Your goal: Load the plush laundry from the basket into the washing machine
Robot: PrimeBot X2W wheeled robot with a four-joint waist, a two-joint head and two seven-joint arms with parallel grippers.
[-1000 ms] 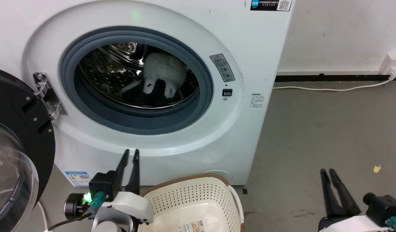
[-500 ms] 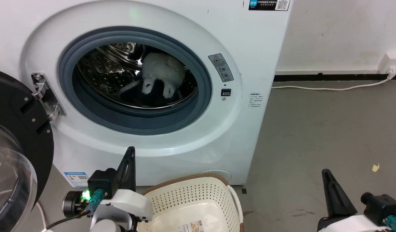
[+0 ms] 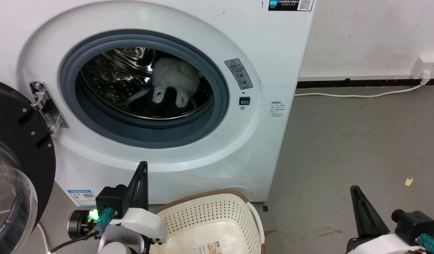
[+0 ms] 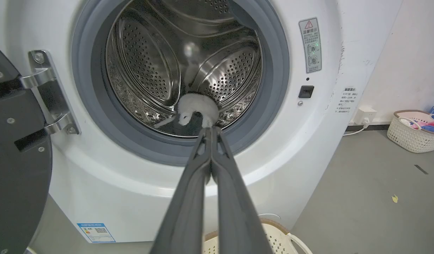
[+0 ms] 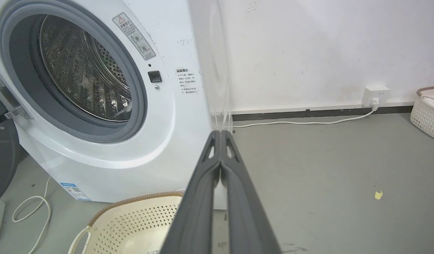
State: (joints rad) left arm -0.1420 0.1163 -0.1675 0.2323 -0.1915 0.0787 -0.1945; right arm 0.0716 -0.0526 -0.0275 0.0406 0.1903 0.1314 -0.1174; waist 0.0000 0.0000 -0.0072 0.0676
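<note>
Over the last second both our grippers had closed. The left gripper and the right gripper each had their fingers pressed together, gripping nothing. Both hung low before the washer, the left just beside the basket, the right well apart over grey floor. The basket showed a label on its bare bottom. The toy lay inside the drum, behind the grey seal, with the door swung open at our left.

White plush laundry in washing machine; basket below.
</note>
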